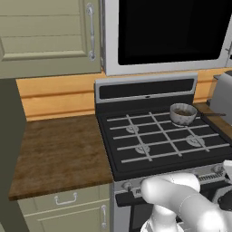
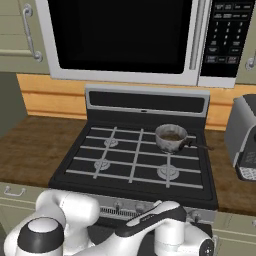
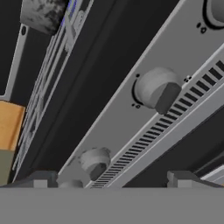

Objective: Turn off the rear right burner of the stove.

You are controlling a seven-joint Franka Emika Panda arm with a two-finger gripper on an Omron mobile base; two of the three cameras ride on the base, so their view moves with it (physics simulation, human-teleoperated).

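Note:
The black stove [image 1: 158,156] [image 2: 95,177] has pale grey grates. A small ribbed grey pot [image 1: 183,113] [image 2: 171,138] stands at its rear right and covers the rear right burner, so the disc itself is hidden. In the hand view the silver knob panel [image 3: 118,113] runs diagonally, with one round knob [image 3: 156,89] ahead, a second knob [image 3: 94,161] lower left and a third [image 3: 216,11] at the top right corner. My gripper [image 3: 112,180] is open just short of the panel, fingertips [image 3: 41,179] wide apart, touching no knob. The pot [image 3: 43,15] shows at the top left.
A black-windowed microwave [image 1: 167,31] [image 2: 125,35] hangs above the stove. A grey coffee machine stands on the counter to the right. Wooden counter [image 1: 59,149] [image 2: 30,145] lies left of the stove, with cabinets [image 1: 45,36] above. My white arm [image 1: 190,204] [image 2: 150,230] crosses below the stove front.

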